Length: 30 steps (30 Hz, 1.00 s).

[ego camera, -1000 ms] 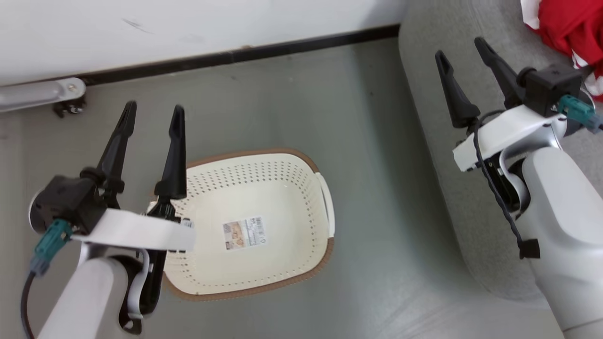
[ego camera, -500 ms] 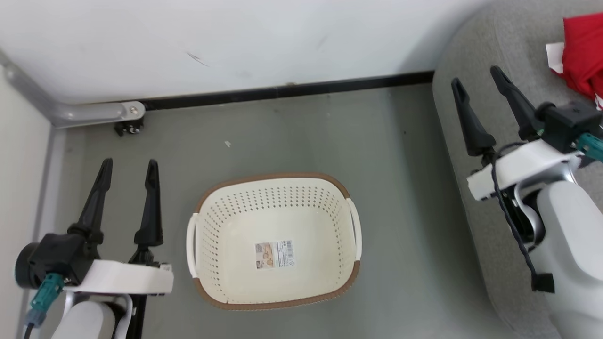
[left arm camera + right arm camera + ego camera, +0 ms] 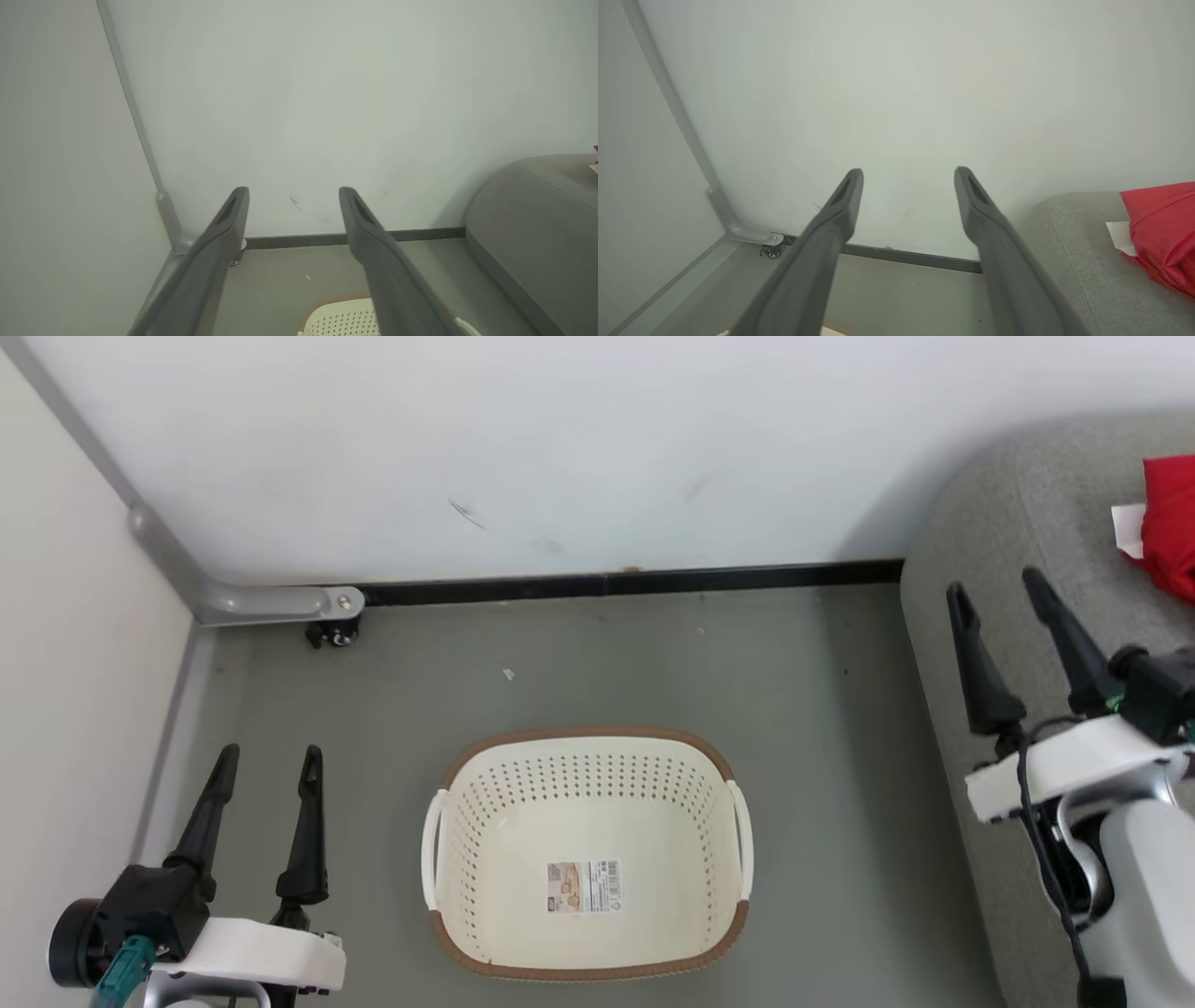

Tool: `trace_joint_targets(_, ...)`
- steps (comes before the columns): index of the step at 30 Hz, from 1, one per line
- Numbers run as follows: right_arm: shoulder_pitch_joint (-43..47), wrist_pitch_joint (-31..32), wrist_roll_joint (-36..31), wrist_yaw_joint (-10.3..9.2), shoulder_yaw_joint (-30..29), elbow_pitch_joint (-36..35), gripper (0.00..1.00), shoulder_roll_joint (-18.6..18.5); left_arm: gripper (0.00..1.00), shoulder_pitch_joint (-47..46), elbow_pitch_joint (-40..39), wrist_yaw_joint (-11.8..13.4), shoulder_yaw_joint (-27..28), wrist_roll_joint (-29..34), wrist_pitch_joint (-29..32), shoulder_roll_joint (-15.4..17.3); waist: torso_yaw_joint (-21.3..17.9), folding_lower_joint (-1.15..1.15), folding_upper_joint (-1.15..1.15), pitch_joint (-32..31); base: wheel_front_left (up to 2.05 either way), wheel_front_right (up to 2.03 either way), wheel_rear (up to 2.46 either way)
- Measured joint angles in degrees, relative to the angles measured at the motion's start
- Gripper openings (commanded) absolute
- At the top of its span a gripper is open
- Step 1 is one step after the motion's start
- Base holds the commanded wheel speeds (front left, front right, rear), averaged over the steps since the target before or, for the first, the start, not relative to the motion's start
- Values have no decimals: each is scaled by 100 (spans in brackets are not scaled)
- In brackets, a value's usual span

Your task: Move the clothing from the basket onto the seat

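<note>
- Left gripper [image 3: 272,752] up first: two long black fingers [image 3: 303,831], slim and tapering, with a slot-like recess near each tip.
- At their base, a curved white bracket [image 3: 247,957] and a round black housing [image 3: 140,915].
- A teal connector [image 3: 126,966] plugs into that housing.
- Right gripper [image 3: 992,581]: matching black fingers on a white bracket, with a thin black cable [image 3: 1046,859] trailing down.
- The forearm [image 3: 1153,887] is smooth and pale grey.

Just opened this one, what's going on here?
The robot is handling nothing: its left gripper and right gripper hang with jaws open and empty. The basket sits on the floor with only a label sticker inside. Red clothing lies on the grey seat at the right, so the move looks finished.
</note>
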Motion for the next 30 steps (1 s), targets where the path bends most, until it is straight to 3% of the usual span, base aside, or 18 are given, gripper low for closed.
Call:
trace_joint_targets(7,563,0,0,-1,-323,-174,100,76,100,43,-99,-8,286,151,1,-169,173,0,0,-268,0,0,0)
trace_joint_targets(30,1767,0,-199,-1,-510,-680,100,318,100,577,121,-410,524,445,1,-386,532,0,0,-969,0,0,0)
